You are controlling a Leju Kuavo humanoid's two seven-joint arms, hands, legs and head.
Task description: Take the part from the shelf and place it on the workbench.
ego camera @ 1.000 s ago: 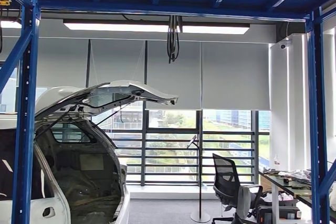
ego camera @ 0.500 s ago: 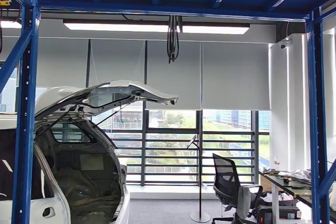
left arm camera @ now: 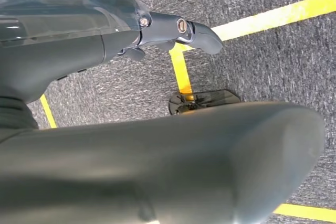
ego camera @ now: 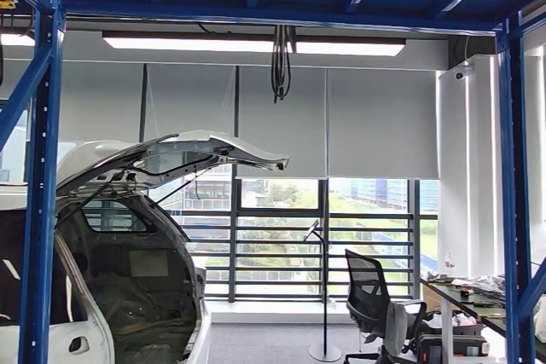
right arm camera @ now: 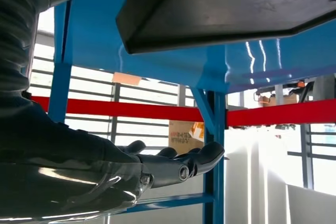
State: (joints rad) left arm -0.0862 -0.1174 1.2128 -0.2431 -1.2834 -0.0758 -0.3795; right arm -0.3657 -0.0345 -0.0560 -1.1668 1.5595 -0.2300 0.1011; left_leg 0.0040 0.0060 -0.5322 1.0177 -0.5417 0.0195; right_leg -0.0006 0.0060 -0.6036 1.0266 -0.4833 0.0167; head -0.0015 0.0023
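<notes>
Part [right arm camera: 238, 9]: dark flat panel, edge-on in right wrist view, cut off by frame, shape hard to judge; lies close before blue shelf frame [right arm camera: 216, 129]. Right hand [right arm camera: 174, 163] at 7 o'clock from part, fingers extended together, contact hidden. Left hand [left arm camera: 170, 30] over grey carpet [left arm camera: 277, 66], fingers straight, holding nothing.

A blue steel shelf frame [ego camera: 40, 193] stands across the head view, its posts at both sides and its beams overhead. In the right wrist view, a dark flat part [right arm camera: 230, 9] sits against a blue shelf beam [right arm camera: 170, 61], with red crossbars [right arm camera: 130, 109] beyond. Grey carpeted floor [left arm camera: 277, 66] carries yellow tape lines [left arm camera: 273, 17]. A desk [ego camera: 479, 300] at far right holds clutter.
</notes>
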